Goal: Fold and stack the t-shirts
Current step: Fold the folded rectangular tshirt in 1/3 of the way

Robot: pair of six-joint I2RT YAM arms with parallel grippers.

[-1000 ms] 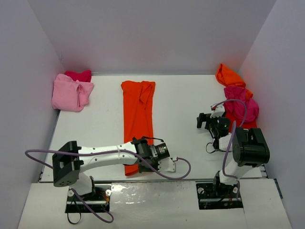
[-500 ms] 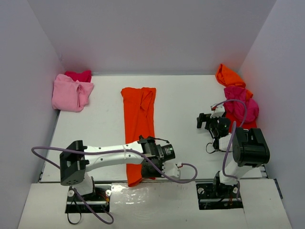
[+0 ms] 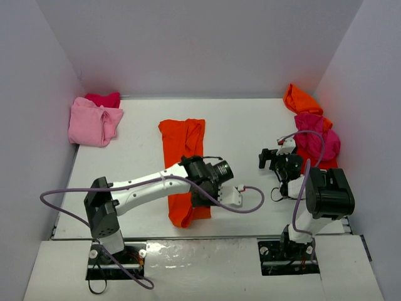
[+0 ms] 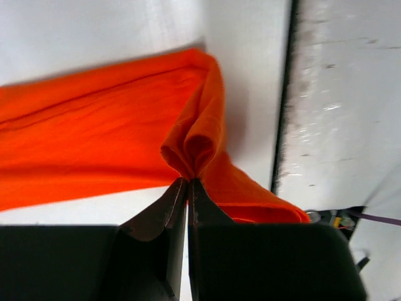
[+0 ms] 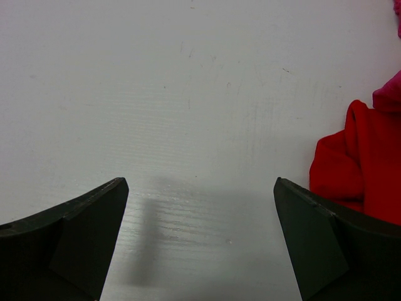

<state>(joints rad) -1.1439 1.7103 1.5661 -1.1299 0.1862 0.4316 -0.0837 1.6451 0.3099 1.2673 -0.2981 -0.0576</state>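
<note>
White surface (image 3: 250, 125), walled on three sides, as I see it from the overhead view. At its centre lies the bright orange-red cloth t-shirt (image 3: 180, 150), folded into a long narrow strip that runs from far to near. Its near end is bunched and raised off the surface.

The left arm (image 3: 147, 188) reaches across to that near end. In my left wrist view the left jaws are pressed together on a small pinched fold of the orange-red t-shirt (image 4: 94, 144), with cloth draping to either side of the pinch.

The right arm (image 3: 326, 194) stands folded back at the right side. The right jaws are spread wide and hold nothing, with bare surface between them.

Against the right wall sits a heap of three: an orange t-shirt (image 3: 299, 99) farthest, a magenta t-shirt (image 3: 316, 135) in the middle, and a red t-shirt (image 5: 357, 163) nearest, just beside the right jaws.

In the far left corner a light pink t-shirt (image 3: 91, 122) lies bundled, touching a smaller crimson-pink t-shirt (image 3: 103, 98) behind it.
</note>
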